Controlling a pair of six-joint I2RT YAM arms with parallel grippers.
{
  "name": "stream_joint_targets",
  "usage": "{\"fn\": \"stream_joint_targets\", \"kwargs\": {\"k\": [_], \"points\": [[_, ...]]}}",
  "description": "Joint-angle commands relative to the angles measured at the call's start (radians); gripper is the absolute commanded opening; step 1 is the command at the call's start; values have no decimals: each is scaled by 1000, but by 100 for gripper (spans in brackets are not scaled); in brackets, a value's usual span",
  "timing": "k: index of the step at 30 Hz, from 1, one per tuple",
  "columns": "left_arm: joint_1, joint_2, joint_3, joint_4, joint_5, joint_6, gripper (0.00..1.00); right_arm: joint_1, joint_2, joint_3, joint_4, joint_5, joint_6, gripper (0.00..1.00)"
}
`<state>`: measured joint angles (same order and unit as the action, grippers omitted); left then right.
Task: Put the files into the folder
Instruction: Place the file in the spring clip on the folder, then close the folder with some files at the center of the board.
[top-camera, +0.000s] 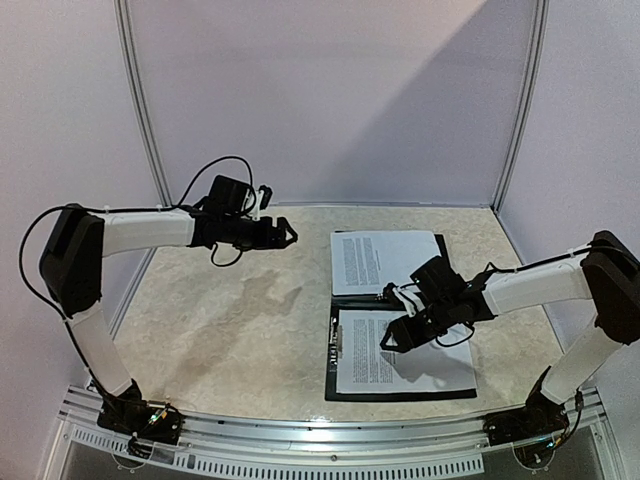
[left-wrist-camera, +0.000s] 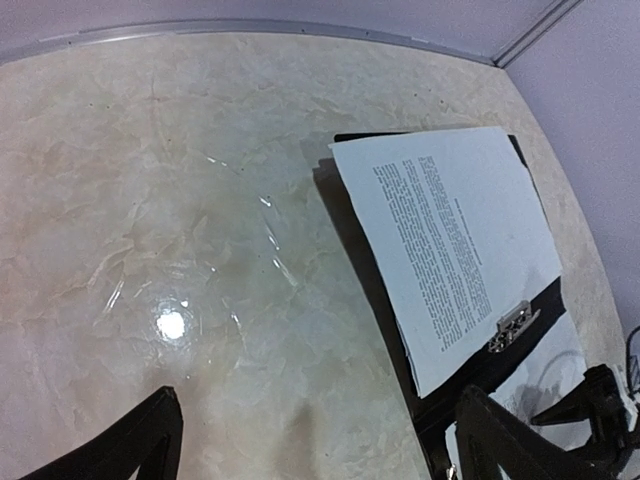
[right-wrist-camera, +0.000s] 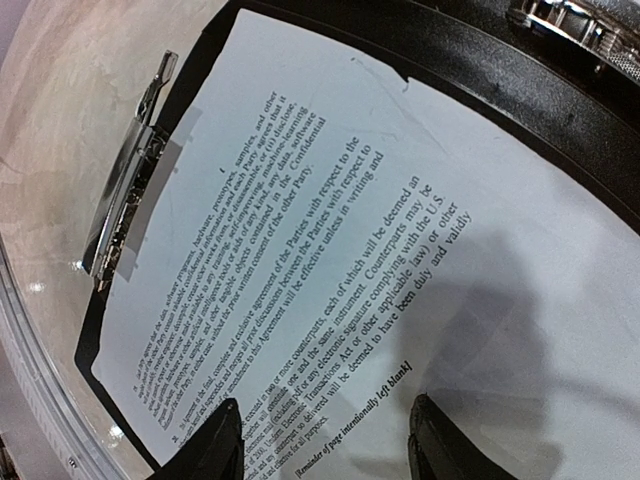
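Note:
The black folder (top-camera: 437, 241) lies open on the table, right of centre. One printed white sheet of the files (top-camera: 380, 262) rests on its far half and another (top-camera: 365, 365) on its near half. My right gripper (top-camera: 390, 340) hovers just above the near sheet (right-wrist-camera: 300, 220), and in the right wrist view it (right-wrist-camera: 328, 410) is open with nothing between the fingers. My left gripper (top-camera: 290, 236) hangs open over bare table left of the folder's far half. Seen from the left wrist, it (left-wrist-camera: 318, 400) is empty, with the far sheet (left-wrist-camera: 450, 240) to its right.
A metal clip (right-wrist-camera: 130, 200) runs along the near sheet's left edge, and a second clip (left-wrist-camera: 512, 326) sits at the folder's spine. White walls with metal posts (top-camera: 145, 110) enclose the marbled table (top-camera: 230, 320). A metal rail (top-camera: 320, 440) lines the front edge.

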<state>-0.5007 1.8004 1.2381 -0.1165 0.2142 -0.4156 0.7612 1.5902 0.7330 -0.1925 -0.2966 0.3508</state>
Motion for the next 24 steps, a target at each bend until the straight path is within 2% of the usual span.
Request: {"fn": "stream_joint_targets", "kwargs": {"k": [1, 17, 21, 24], "points": [[10, 24, -5, 10, 22, -8, 95, 11, -1, 11, -4, 4, 13, 56], [-14, 54, 13, -9, 77, -13, 95, 11, 12, 73, -33, -22, 60, 57], [-30, 60, 11, -7, 84, -2, 95, 11, -30, 92, -62, -22, 79, 58], [-83, 87, 12, 12, 140, 19, 93, 10, -79, 105, -78, -23, 101, 59]]}}
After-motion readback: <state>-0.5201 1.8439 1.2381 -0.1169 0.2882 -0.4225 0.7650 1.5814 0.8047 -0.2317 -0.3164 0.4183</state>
